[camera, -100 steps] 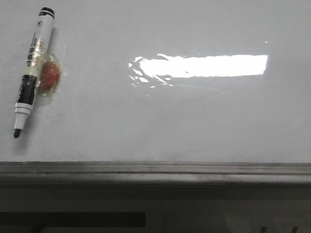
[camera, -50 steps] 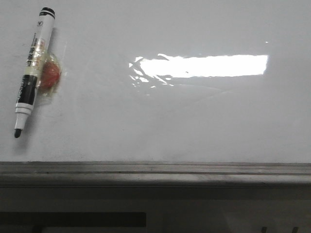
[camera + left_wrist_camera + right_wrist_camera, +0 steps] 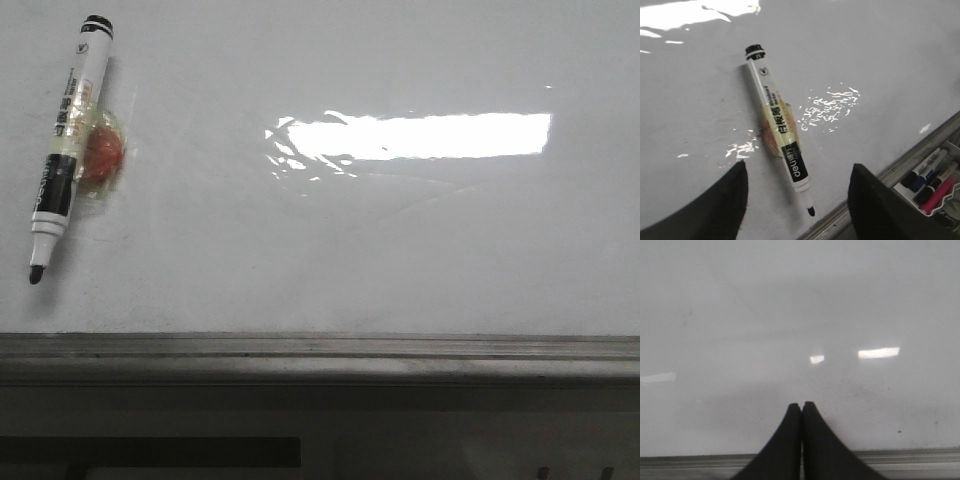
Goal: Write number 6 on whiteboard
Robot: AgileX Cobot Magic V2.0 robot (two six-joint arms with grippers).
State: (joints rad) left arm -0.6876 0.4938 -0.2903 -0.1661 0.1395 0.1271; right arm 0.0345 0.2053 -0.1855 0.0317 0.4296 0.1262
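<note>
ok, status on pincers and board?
Left pincer open above marker. Right pincer shut, empty. Whiteboard blank, no 6 yet. Nothing in the way.

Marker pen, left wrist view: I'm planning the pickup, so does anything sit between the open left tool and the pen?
Nothing visible does. The marker pen lies uncapped on the whiteboard, with bare board between it and the left tool.
</note>
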